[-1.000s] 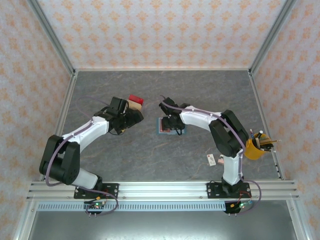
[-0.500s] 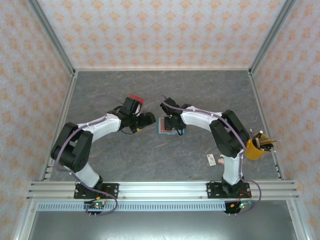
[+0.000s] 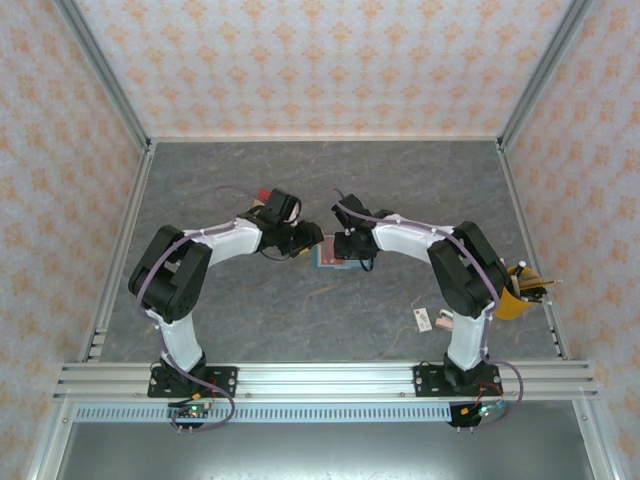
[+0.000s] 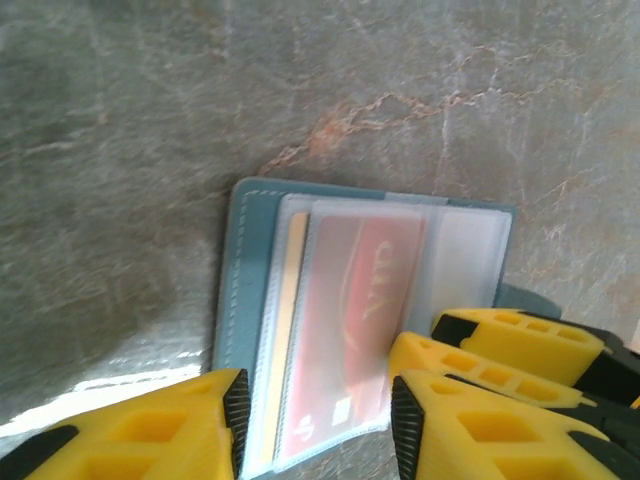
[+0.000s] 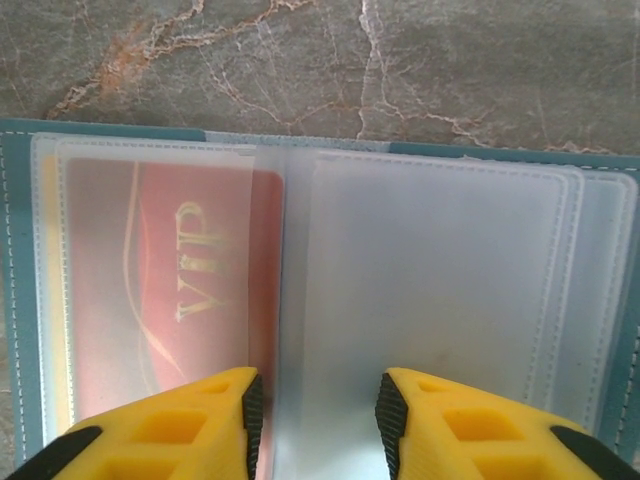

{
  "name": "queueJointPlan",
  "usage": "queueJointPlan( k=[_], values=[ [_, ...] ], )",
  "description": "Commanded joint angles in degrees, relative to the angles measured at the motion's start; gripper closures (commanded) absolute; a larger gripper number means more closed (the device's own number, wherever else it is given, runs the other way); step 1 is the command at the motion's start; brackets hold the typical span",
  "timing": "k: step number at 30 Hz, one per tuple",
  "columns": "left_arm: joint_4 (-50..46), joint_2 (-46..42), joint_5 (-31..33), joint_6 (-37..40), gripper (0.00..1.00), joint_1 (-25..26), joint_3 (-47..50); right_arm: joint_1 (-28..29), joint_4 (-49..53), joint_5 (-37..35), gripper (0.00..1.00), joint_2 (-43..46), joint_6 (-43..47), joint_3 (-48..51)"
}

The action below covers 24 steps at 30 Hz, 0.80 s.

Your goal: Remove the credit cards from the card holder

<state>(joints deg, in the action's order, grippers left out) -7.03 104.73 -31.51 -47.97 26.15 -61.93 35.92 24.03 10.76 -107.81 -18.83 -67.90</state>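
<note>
left pincer has swung toward the card holder, jaws narrower, not yet astride the red card. right pincer also narrower; cannot tell if it grips.

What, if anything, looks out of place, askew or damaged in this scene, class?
Nothing looks spilled or damaged. The card holder lies open and flat on the table, and the red card sits straight in its clear sleeve, one long edge seemingly peeking past the sleeve.
</note>
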Motion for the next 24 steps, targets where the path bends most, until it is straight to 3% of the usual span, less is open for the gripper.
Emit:
queueJointPlan(
  k=[1, 11, 24],
  values=[
    [-2.73, 1.57, -0.74, 0.41, 0.59, 0.86, -3.15, -0.79, 2.42, -0.28, 0.63, -3.31, 0.09, 3.3],
    [-6.21, 6.68, -0.29, 1.3, 0.67, 1.18, -7.97, -1.26, 2.51, -0.17, 0.66, -3.48, 0.05, 3.65],
    [-8.53, 9.1, -0.6, 2.34, 0.68, 1.18, -9.87, -1.38, 2.42, 0.75, 0.68, -3.91, 0.18, 3.61]
  ],
)
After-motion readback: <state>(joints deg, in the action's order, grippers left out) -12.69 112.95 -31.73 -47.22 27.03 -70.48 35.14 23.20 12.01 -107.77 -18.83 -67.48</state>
